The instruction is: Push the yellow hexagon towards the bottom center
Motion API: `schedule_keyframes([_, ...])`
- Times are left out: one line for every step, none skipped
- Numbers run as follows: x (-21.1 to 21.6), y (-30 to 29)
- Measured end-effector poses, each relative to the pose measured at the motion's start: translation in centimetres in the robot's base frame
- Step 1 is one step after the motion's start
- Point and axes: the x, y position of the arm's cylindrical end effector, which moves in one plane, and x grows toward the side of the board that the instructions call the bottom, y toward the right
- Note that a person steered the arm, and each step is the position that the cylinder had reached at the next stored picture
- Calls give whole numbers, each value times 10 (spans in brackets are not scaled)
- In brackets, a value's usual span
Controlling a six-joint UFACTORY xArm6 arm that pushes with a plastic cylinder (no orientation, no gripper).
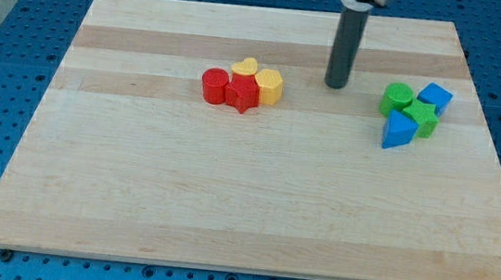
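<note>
No claw shows; my tip stands right of the yellow hexagon, bare board below.

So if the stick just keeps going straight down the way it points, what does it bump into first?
Straight down, my tip meets only the wooden board, which it already seems to touch. No block lies under it: the yellow hexagon sits to the view's left, the green cylinder to the right.

Yellow hexagon: small yellow six-sided block, flat on wooden board, upper-middle of board, slightly to view's left of centre. Sits at right end of a tight cluster; touching red star on its left, yellow heart just beside at upper left.
</note>
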Motion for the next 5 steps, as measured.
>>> schedule_keyframes([0,-36])
schedule_keyframes([0,-57])
schedule_keyframes([0,-71])
schedule_keyframes([0,-88])
schedule_keyframes([0,-89])
